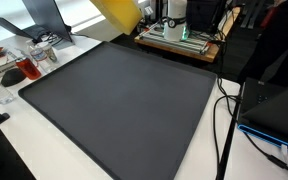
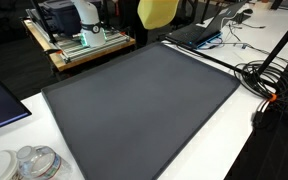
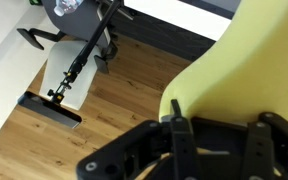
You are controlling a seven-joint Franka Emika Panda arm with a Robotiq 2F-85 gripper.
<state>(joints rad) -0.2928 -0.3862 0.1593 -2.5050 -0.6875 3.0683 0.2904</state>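
Observation:
My gripper [image 3: 176, 128] is shut on the edge of a yellow cloth [image 3: 244, 70], which fills the right of the wrist view above the black fingers [image 3: 174, 140]. In both exterior views only the cloth shows, hanging in from the top edge [image 1: 119, 12] [image 2: 156, 12], high above the far side of the large dark grey mat [image 1: 124, 100] [image 2: 144, 100]. The gripper itself is out of frame there. The mat lies bare on the white table.
Plastic containers [image 1: 29, 62] [image 2: 34, 162] stand at one table corner. A wooden board with the robot base [image 1: 179, 35] [image 2: 84, 40] sits behind the mat. A laptop [image 2: 199, 33] and black cables [image 2: 269, 80] [image 1: 224, 120] lie along one side. A tripod [image 3: 79, 65] stands on the wooden floor.

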